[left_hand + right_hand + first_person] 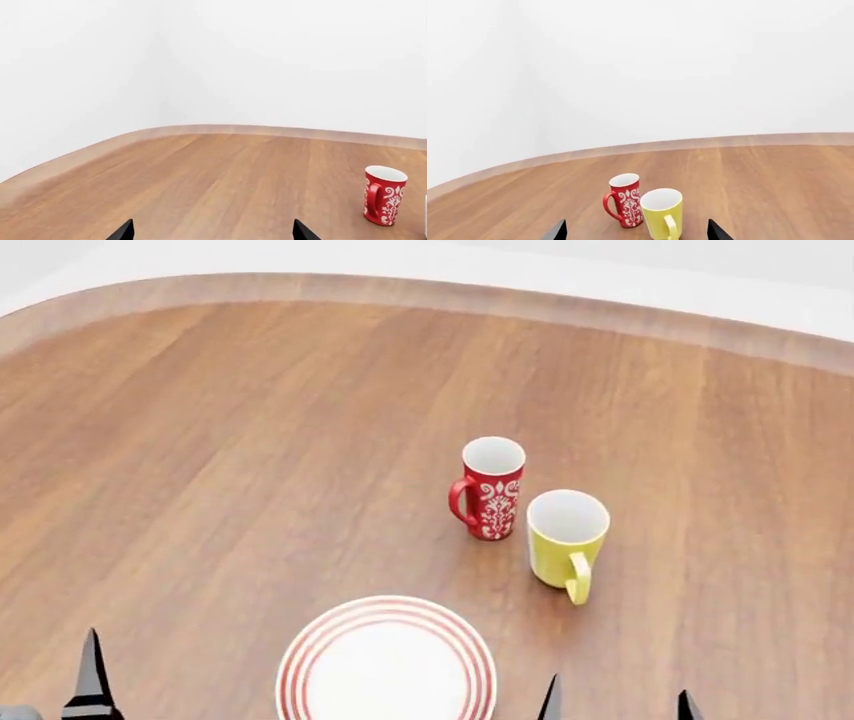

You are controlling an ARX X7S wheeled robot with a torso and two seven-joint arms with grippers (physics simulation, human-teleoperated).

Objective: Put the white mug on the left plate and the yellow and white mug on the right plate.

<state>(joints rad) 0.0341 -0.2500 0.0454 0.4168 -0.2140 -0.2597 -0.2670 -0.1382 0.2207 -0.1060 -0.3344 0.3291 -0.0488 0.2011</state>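
Wood and glazed ceramic
Table [227,440] is smooth, matt wood-grain; the yellow and white mug [566,536], red mug [491,487] and ringed plate [386,662] look like smooth glazed ceramic; black fingertips [90,675] matt

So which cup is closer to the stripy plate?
The yellow and white mug is closer to the plate. It's yellow and white outside, with its handle pointing toward the robot. The red flowery mug stands further back, right beside it.

A yellow and white mug [566,537] with white inside, a red floral-patterned mug [490,488], a red-ringed white plate [386,660].
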